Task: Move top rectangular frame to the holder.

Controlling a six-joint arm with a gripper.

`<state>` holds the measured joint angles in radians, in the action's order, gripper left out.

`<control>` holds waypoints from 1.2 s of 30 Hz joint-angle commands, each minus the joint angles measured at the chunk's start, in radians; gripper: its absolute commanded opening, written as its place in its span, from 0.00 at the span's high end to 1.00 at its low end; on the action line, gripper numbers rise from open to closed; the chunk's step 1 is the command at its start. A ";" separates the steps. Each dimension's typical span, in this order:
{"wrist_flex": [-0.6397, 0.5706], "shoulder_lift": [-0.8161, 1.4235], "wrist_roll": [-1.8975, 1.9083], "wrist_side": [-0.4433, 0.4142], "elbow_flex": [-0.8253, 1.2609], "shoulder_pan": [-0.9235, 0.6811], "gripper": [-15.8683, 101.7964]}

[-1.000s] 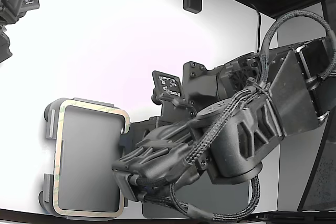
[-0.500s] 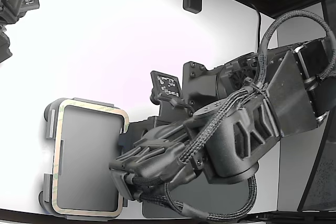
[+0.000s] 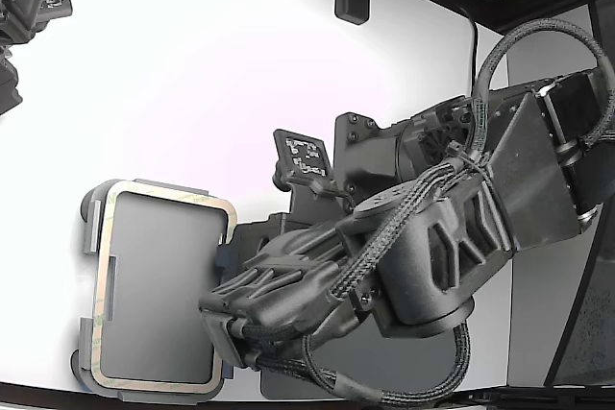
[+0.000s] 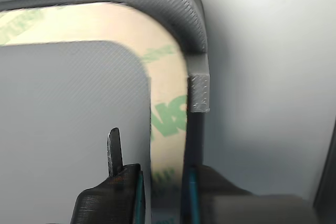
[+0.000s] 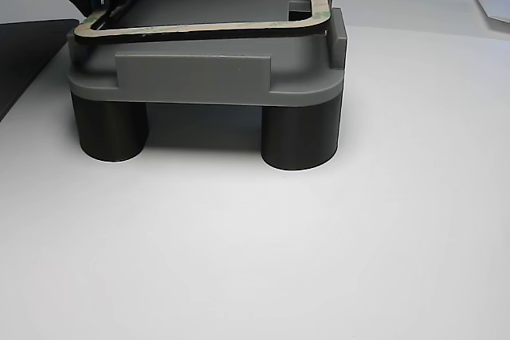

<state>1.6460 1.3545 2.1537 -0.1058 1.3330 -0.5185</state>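
The frame (image 4: 168, 114) is a thin, pale beige ring with green print and rounded corners, lying in the ribbed grey holder (image 4: 194, 24). The gripper (image 4: 152, 182) is open around its strip.

Robot lab; bare white bench (image 3: 192, 74)

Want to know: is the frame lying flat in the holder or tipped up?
Tipped: the rectangular frame rests on the holder at the near edge, yet its far corner rises clear.
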 commanded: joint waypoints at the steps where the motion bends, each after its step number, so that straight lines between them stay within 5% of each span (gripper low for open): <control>1: 0.008 0.017 0.000 -0.002 -0.031 0.015 0.07; 9: 0.008 0.025 -0.034 -0.044 -0.074 0.012 0.02; 13: -0.003 0.121 -0.222 -0.181 -0.089 0.006 0.02; 22: -0.233 0.489 -1.158 -0.462 0.158 0.064 0.02; 27: -0.459 0.804 -1.563 -0.397 0.482 0.202 0.02; 30: -0.678 1.048 -1.807 -0.233 0.736 0.345 0.02; 36: -0.637 1.238 -2.000 -0.006 0.891 0.520 0.02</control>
<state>0.9649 2.4375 0.3574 -0.2102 2.1307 -0.0767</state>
